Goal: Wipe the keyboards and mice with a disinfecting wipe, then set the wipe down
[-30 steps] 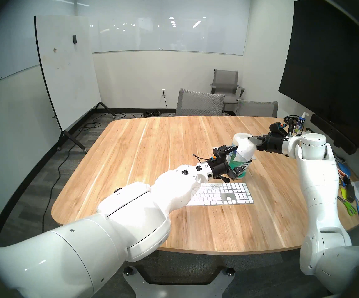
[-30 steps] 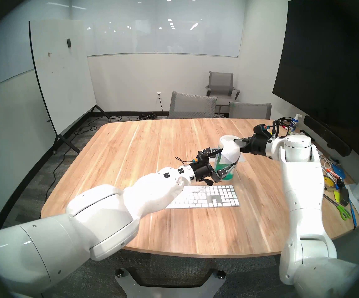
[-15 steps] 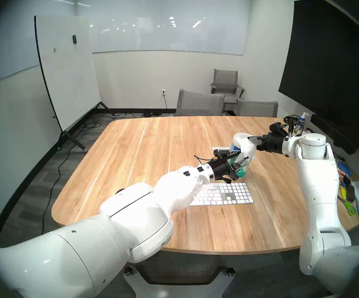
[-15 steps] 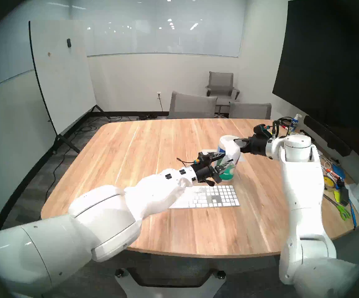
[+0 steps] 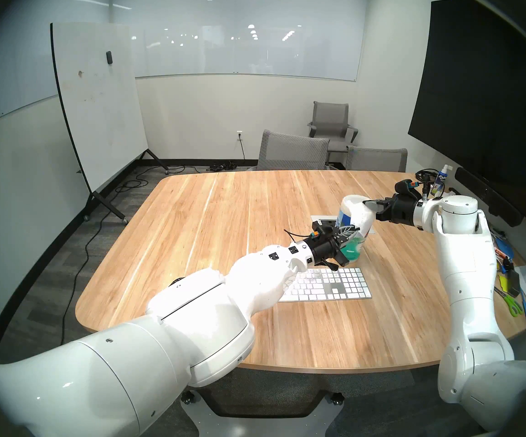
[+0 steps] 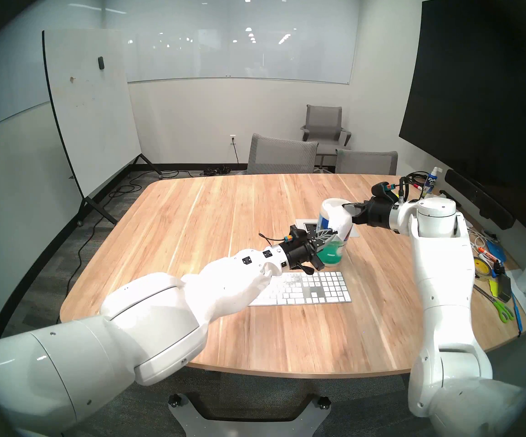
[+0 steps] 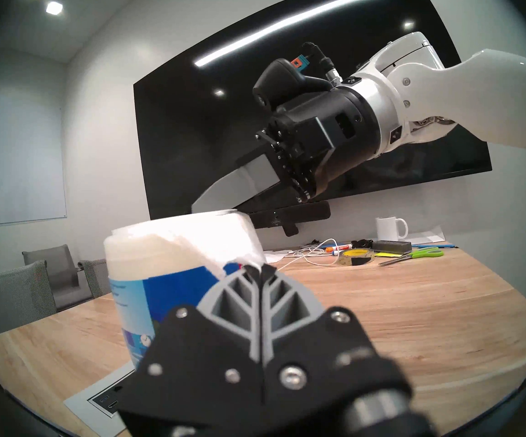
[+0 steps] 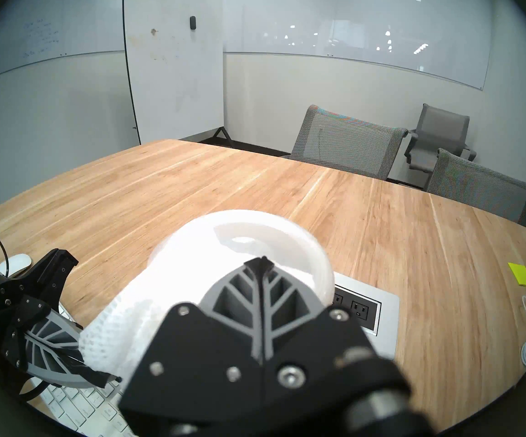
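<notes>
**Two grippers on one wipe**

A wooden table (image 5: 211, 225) fills the middle of the head view. A can of wipes (image 5: 351, 237) stands upright right of the middle. It has a white cap and a blue and green label. A white wipe (image 5: 364, 217) comes out of the top of the can and hangs down its right side.

The right gripper (image 5: 369, 203) reaches in from the right edge of the frame. Its jaws are pressed together on the top part of the wipe, just beside the cap. In the right wrist view the wipe (image 8: 119, 326) bunches up at the lower left of the gripper's (image 8: 263, 264) closed tips, and it drapes over the white cap.

The left gripper (image 5: 357, 229) comes in from the lower left and points at the can. Its jaws are squeezed tight too. In the left wrist view the tips (image 7: 259, 266) meet on the lower corner of the wipe (image 7: 223, 234), right next to the blue label of the can (image 7: 135, 288). So both grippers pinch the same wipe, one high and one low.

The white keyboard (image 5: 334, 284) lies flat on the table, below the can in the frame, near the front edge. The left arm covers its left end. The white mouse (image 8: 15, 262) shows only in the right wrist view, at the far left, behind the left gripper (image 8: 96, 368).

A gray plate with plug holes (image 8: 368, 310) sits in the table just behind the can. Scissors (image 5: 512, 305), a mug (image 7: 391, 228) and a roll of tape (image 7: 357, 256) lie along the table's right side.
</notes>
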